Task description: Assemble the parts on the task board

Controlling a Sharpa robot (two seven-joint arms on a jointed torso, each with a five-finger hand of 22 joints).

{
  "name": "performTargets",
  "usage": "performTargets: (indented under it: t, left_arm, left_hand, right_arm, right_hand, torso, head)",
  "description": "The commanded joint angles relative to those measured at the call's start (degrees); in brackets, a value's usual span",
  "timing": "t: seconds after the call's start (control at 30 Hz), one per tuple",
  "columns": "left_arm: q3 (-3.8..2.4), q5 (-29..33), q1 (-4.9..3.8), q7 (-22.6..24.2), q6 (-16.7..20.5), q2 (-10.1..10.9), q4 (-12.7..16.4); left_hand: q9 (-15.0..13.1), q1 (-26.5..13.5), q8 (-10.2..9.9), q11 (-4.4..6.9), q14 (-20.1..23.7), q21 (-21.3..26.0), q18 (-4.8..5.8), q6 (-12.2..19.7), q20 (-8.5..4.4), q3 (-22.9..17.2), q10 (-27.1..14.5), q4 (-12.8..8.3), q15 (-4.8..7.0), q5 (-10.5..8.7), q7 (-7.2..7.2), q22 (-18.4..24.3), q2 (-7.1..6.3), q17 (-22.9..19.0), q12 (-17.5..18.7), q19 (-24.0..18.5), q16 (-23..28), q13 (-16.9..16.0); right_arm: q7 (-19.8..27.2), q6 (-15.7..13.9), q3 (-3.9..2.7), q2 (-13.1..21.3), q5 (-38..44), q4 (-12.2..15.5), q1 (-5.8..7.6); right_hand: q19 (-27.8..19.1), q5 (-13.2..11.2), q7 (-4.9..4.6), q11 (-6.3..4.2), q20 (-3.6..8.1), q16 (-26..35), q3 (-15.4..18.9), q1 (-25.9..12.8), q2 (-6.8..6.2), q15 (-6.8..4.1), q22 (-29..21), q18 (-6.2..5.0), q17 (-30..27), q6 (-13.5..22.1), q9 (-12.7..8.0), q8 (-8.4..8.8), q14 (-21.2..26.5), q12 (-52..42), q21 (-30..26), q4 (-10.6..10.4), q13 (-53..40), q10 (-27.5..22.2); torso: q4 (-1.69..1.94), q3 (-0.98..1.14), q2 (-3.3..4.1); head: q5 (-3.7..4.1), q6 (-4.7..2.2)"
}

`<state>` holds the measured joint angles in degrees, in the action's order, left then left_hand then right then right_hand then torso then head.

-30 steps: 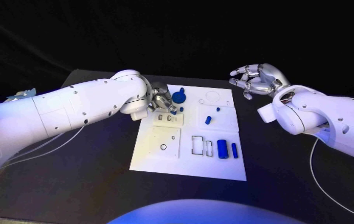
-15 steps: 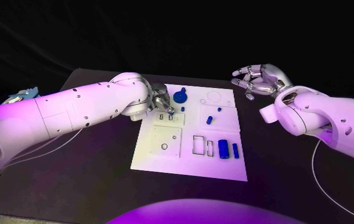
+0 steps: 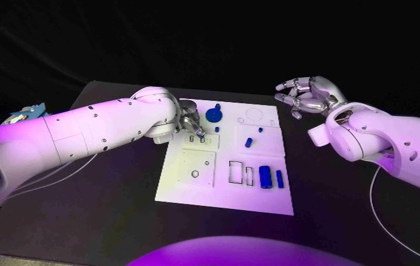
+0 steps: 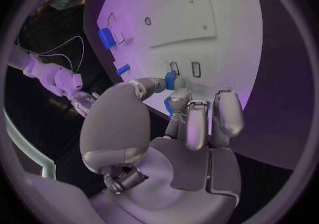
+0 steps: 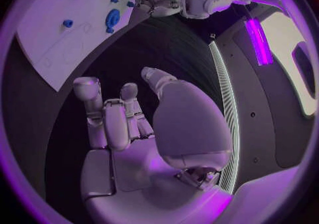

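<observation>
White task board lies flat, small blue parts scattered on it.

Black desk, seen from above. The white task board lies flat at its middle, long side running away from the robot. Thin white cables lie on the desk surface, 1 to the board's left and 1 near the right edge, both well apart from the board.

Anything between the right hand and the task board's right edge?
Nothing: head view shows bare black table between the right hand, raised with nothing in it, and the task board.
</observation>
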<state>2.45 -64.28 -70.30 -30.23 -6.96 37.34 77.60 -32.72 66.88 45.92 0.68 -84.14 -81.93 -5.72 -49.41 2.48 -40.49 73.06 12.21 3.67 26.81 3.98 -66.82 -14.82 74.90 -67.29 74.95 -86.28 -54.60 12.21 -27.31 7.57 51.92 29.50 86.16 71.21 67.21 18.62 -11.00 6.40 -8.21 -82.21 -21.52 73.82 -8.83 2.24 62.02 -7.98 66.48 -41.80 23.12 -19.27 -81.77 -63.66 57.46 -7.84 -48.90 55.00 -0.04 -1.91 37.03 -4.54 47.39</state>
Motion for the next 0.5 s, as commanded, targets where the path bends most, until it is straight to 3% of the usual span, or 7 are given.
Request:
performTargets:
  t: [0.03, 0.17, 0.5]
  left_arm:
    - [-0.01, -0.4, 0.06, -0.2, -1.9, -0.2, -0.1]
    - [-0.01, -0.1, 0.09, -0.1, -2.9, -0.3, -0.2]
    - [0.05, 0.4, 0.15, 0.2, -3.6, -0.6, -0.7]
  left_hand:
    - [-0.1, 0.2, 0.1, -0.04, -4.0, -0.3, 0.82, -0.4, -0.04, -11.5, 0.2, -11.9, 0.37, 0.16, -0.11, -0.1, 0.64, 7.3, -0.1, 0.4, -0.3, 0.1]
    - [-0.1, 0.1, 0.1, -0.04, -4.0, -0.3, 0.83, -0.5, -0.04, -11.5, 0.2, -11.9, 0.37, 0.19, -0.12, -0.1, 0.64, 7.3, 0.0, 0.4, -0.3, 0.2]
    - [-0.1, 0.1, 0.1, -0.04, -4.0, -0.3, 0.84, -0.5, -0.05, -11.5, 0.2, -12.0, 0.38, 0.24, -0.12, -0.1, 0.64, 7.2, 0.0, 0.4, -0.3, 0.3]
  right_arm:
    - [0.2, 0.2, 0.0, -0.1, 0.0, 0.0, -0.08]
    - [0.3, 0.1, 0.0, -0.1, 0.5, -0.1, -0.12]
    - [0.4, 0.0, 0.0, -0.2, 0.9, -0.2, -0.18]
  right_hand:
    - [-0.3, -0.2, -0.11, -0.14, 0.2, 0.3, 0.0, -0.6, -0.14, -0.24, 0.0, 0.01, 0.0, 0.1, -0.1, -0.36, -0.1, -0.2, -0.2, -0.3, 0.0, 0.0]
    - [-0.3, -0.2, -0.11, -0.14, 0.2, 0.3, 0.0, -0.6, -0.08, -0.24, -0.1, 0.0, 0.0, 0.1, -0.1, -0.39, -0.1, -0.2, -0.2, -0.3, 0.1, 0.0]
    - [-0.3, -0.2, -0.11, -0.14, 0.2, 0.3, 0.0, -0.6, -0.08, -0.24, -0.1, 0.0, 0.0, 0.1, -0.1, -0.39, -0.1, -0.2, -0.2, -0.3, 0.1, 0.0]
  torso:
    - [-0.06, -0.05, 0.04]
    - [0.0, 0.02, 0.01]
    - [0.02, -0.03, -0.02]
  head:
    - [0.08, 0.12]
    - [0.48, 0.24]
    - [0.48, 0.42]
